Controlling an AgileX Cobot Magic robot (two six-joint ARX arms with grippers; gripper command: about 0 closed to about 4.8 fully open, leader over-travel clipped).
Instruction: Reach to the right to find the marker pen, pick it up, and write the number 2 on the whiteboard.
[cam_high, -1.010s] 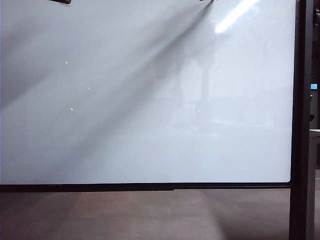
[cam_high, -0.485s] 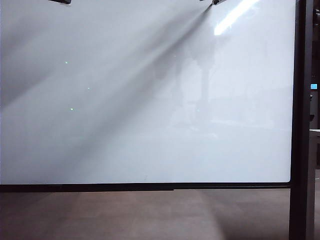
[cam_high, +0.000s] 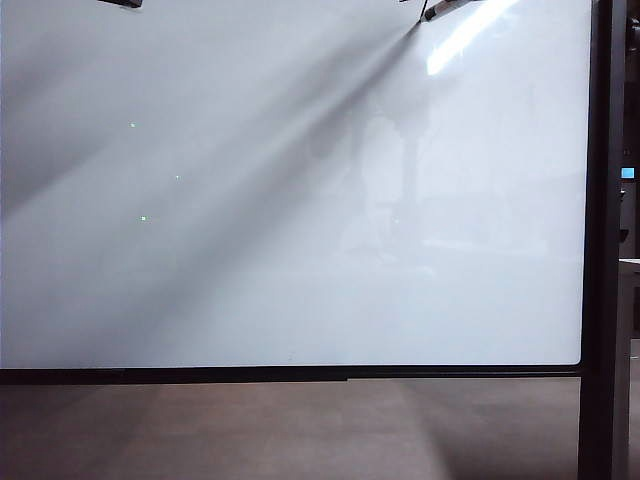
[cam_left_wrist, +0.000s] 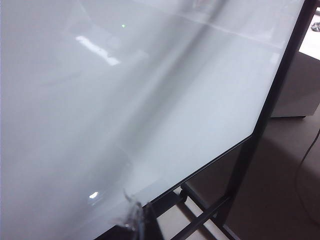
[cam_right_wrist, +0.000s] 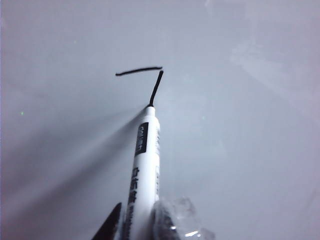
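Note:
The whiteboard (cam_high: 300, 200) fills the exterior view, glossy white with a black edge. In the right wrist view my right gripper (cam_right_wrist: 137, 227) is shut on the marker pen (cam_right_wrist: 145, 165), a white barrel with a black label. Its dark tip touches the whiteboard (cam_right_wrist: 240, 150) at the end of a thin black stroke of the number 2 (cam_right_wrist: 140, 71): a short bar with a slanted line coming off it. In the exterior view the marker pen (cam_high: 432, 11) pokes in at the top right. My left gripper (cam_left_wrist: 142, 222) is shut on nothing at the top left of that view.
A black upright post (cam_high: 603, 240) stands at the board's right side and a black rail (cam_high: 300, 374) runs along its bottom. Below it are stand crossbars (cam_left_wrist: 210, 215), brown floor, a cable (cam_left_wrist: 305, 165) and a pale cabinet (cam_left_wrist: 300, 80).
In the exterior view the marker pen's tip has come down a little from the top edge. The left arm has kept still.

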